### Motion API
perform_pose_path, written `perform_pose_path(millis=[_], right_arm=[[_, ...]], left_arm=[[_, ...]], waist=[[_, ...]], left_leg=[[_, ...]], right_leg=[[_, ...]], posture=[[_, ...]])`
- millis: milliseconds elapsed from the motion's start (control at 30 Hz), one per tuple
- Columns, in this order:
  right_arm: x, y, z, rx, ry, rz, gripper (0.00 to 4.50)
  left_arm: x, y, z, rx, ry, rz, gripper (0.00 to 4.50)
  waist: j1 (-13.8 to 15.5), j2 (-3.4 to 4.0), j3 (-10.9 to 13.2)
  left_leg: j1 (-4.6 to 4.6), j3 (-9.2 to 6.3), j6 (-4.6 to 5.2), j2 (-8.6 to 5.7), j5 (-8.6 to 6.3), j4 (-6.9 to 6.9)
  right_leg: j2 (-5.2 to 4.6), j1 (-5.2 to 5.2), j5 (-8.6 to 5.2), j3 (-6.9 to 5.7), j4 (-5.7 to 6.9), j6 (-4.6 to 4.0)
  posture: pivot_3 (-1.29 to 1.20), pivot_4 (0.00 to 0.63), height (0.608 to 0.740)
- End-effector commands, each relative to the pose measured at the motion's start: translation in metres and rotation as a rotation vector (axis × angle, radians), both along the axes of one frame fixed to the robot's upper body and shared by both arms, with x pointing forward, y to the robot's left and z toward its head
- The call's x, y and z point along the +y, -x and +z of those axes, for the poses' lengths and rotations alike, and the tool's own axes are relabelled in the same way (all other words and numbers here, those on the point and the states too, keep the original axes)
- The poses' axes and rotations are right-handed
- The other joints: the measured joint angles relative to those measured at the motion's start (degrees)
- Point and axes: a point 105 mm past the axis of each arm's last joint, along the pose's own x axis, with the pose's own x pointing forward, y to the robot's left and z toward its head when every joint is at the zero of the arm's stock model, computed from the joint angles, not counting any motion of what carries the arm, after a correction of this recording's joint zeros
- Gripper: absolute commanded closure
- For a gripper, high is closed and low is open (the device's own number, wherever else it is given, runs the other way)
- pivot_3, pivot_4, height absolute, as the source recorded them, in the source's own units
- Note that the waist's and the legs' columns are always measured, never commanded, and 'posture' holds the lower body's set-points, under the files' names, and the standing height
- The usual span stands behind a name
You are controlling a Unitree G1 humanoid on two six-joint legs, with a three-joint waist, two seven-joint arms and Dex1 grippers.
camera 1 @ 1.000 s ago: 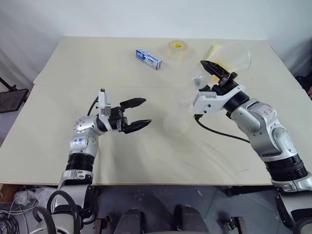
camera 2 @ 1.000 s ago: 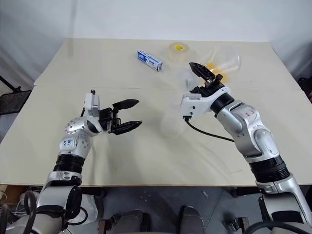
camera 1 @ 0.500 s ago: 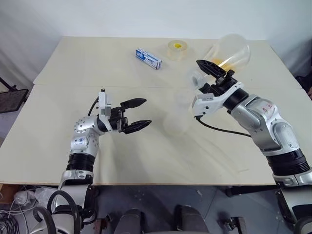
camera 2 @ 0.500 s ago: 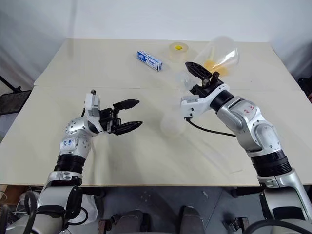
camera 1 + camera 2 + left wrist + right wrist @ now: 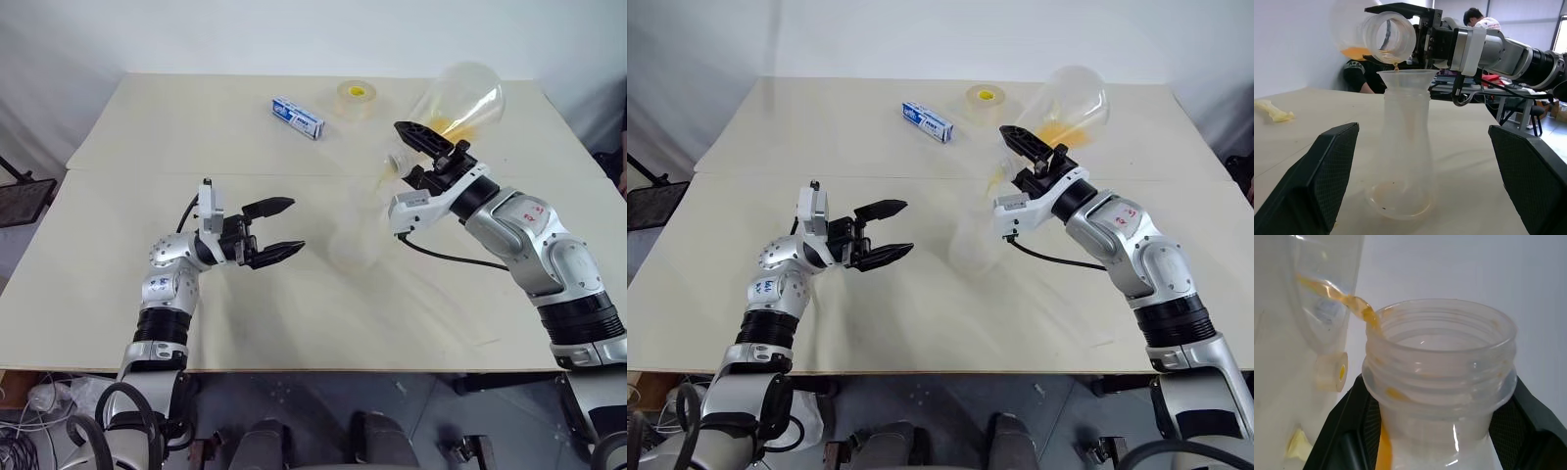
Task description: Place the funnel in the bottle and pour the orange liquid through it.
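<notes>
Orange liquid (image 5: pixel 1355 50) sat in the belly of a second clear flask (image 5: pixel 460 96), tipped over by the right hand (image 5: pixel 423 149), whose fingers were clamped tight on its neck. A thin stream was dripping from the flask's mouth into the funnel (image 5: pixel 1406 79), which was seated in the neck of the bottle (image 5: pixel 1403 161). Bottle stood upright on the bench (image 5: pixel 196 127), mid-bench, just beside and below the right hand. Only a faint orange film showed on its bottom, so pour looked barely begun, w/ most liquid left in the tipped flask.

Left hand (image 5: pixel 284 227) hovered level, near the bottle on its left but not touching, fingers wide apart and empty.

Risks, as I judged them: nothing steadied the bottle, so a nudge from the flask lip on the funnel rim could've tipped it. Flask mouth was wide vs. the funnel, so tilting faster might've sent a gulp over the rim onto the bench. Narrow stem may've backed up too. Stream also ran near the rim's edge, not dead centre, so small wrist drift = a miss.

Tape roll (image 5: pixel 357 99), small blue box (image 5: pixel 299 117) and a pale yellow packet (image 5: pixel 1274 110) lay well apart at the far side.
</notes>
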Motion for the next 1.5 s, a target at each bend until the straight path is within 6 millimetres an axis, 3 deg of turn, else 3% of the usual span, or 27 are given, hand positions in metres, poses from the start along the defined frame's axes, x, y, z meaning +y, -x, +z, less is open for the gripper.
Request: perform_pose_path(millis=[33,1500], right_arm=[[-0.0005,0.0047,0.0196,-0.08,0.015,0.011,2.03],[0.0039,0.0027,0.0213,-0.151,0.129,0.06,2.03]], left_arm=[[-0.0016,0.0006,0.0134,-0.053,0.016,-0.009,0.0],[0.0033,0.0028,0.0165,-0.072,0.035,0.002,0.0]], waist=[[0.0,0.0,0.0],[-0.1,0.0,0.0]], left_leg=[[0.0,0.0,0.0,0.0,0.0,0.0],[0.0,0.01,0.0,0.01,0.0,-0.01]], right_leg=[[0.0,0.0,0.0,0.0,0.0,0.0],[0.0,0.0,0.0,0.0,0.0,0.0]], posture=[[0.0,0.15,0.74],[0.0,0.15,0.74]])
